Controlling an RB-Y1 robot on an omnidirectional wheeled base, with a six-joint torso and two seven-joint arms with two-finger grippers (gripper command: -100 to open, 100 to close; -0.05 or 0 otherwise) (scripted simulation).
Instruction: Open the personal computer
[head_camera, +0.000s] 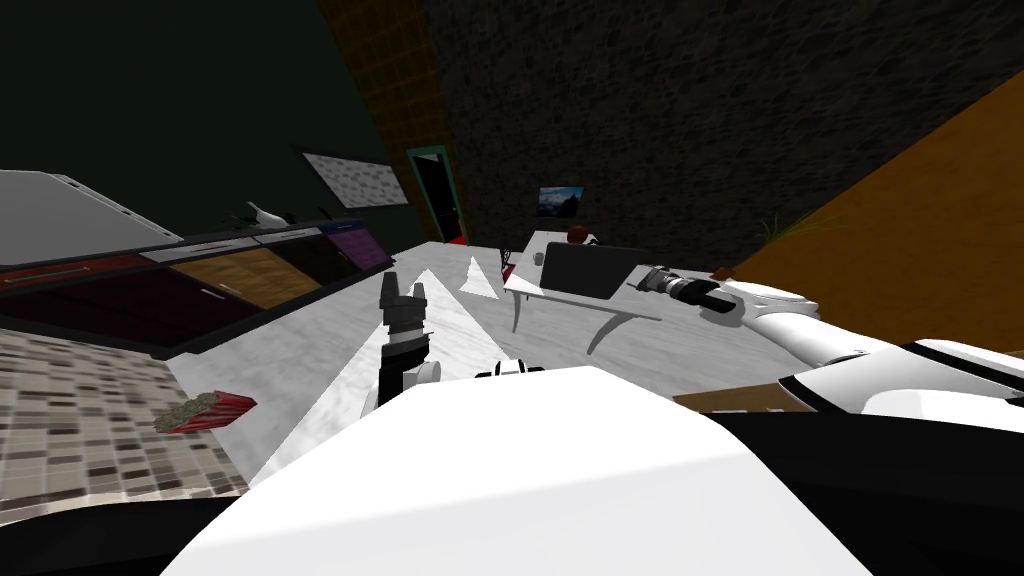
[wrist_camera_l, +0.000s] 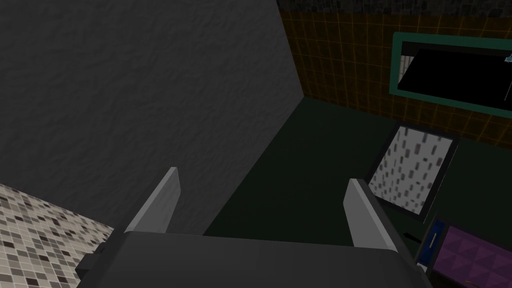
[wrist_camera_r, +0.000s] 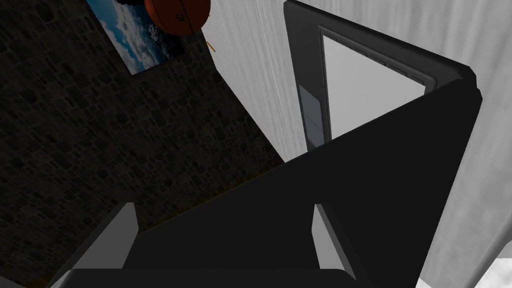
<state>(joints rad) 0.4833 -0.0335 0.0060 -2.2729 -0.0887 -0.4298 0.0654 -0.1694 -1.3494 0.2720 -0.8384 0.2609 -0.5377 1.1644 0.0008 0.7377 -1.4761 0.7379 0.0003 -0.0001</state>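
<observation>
Right pincer (wrist_camera_r: 222, 206), spread wide on an outstretched arm, faces the half-open laptop (wrist_camera_r: 380, 165).

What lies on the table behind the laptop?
A brown ball sits there. The laptop lid hides the table surface just behind it.

A room in a home: a white counter (head_camera: 524, 278) with a laptop (head_camera: 592, 270) and a basketball (wrist_camera_r: 177, 14), a landscape picture (head_camera: 560, 201) on the stone wall (head_camera: 700, 120), low cabinets (head_camera: 240, 275) with mixed-colour fronts, a green-framed doorway (head_camera: 437, 195).
</observation>
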